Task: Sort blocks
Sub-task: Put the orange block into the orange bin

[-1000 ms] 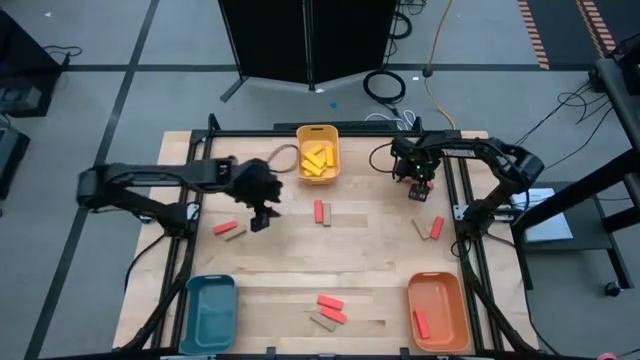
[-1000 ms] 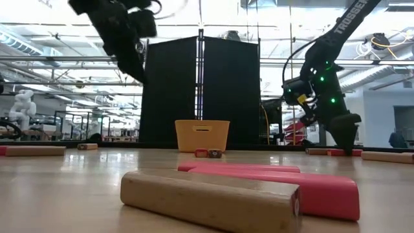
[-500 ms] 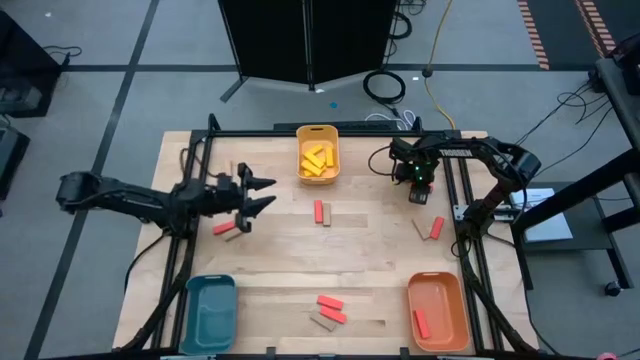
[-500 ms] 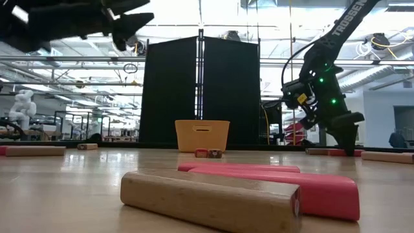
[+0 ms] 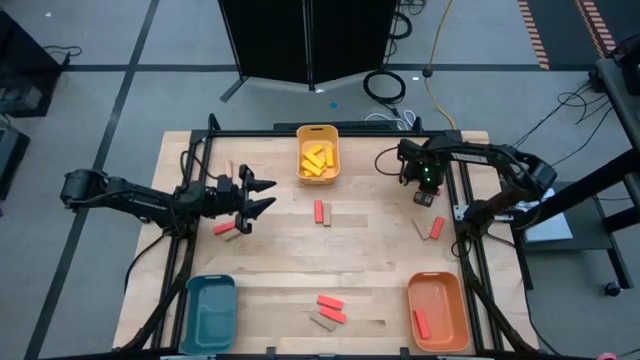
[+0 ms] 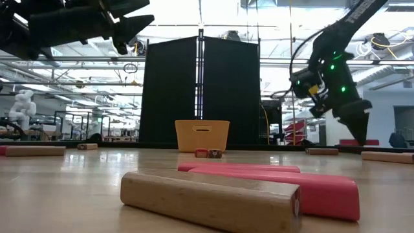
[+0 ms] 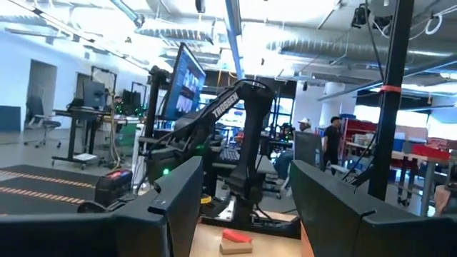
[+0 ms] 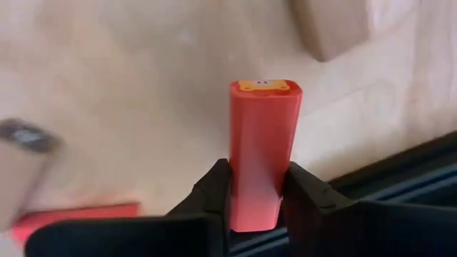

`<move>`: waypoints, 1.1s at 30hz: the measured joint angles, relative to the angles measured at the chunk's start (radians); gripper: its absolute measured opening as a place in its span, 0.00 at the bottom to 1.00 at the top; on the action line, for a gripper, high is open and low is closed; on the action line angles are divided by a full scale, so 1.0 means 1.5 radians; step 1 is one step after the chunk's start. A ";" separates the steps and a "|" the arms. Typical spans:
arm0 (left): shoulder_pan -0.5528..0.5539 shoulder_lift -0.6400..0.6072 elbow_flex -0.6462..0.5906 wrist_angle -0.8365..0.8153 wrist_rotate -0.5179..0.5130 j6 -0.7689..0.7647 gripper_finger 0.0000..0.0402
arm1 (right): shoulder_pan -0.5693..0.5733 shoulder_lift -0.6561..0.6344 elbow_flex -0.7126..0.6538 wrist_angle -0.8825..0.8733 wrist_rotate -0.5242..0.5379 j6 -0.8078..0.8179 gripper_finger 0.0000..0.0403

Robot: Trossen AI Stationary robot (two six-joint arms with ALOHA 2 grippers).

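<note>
Right gripper [image 8: 257, 196] grips a red block [image 8: 261, 150] above the counter's [image 5: 380, 250] far right corner.
"TROSSEN" is printed on the arm. Smooth, round-edged bar, clamped between dark fingers [image 8: 214, 193]. Left gripper [image 5: 262, 195], fingers spread and empty, hovers near the left edge; red and tan blocks lie scattered, yellow ones in the yellow tray [image 5: 300, 172].

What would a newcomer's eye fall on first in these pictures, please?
Probably the right gripper, shut on a red rectangular block and held above the table's far right side. Next, the yellow plastic tray filled with yellow blocks at the far edge, and the left gripper hanging open over the left side.
</note>
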 joint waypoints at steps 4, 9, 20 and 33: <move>0.000 0.000 0.000 -0.006 0.002 0.003 0.52 | 0.032 -0.035 0.009 -0.009 -0.056 0.040 0.14; 0.000 0.000 0.000 -0.011 0.002 0.034 0.52 | 0.089 -0.063 0.051 -0.006 -0.117 0.117 0.14; 0.015 0.000 0.000 -0.018 0.001 0.075 0.52 | 0.312 -0.069 0.146 0.011 -0.234 0.341 0.14; 0.062 -0.001 0.001 -0.068 -0.002 0.100 0.52 | 0.703 -0.069 0.152 0.025 -0.320 0.826 0.14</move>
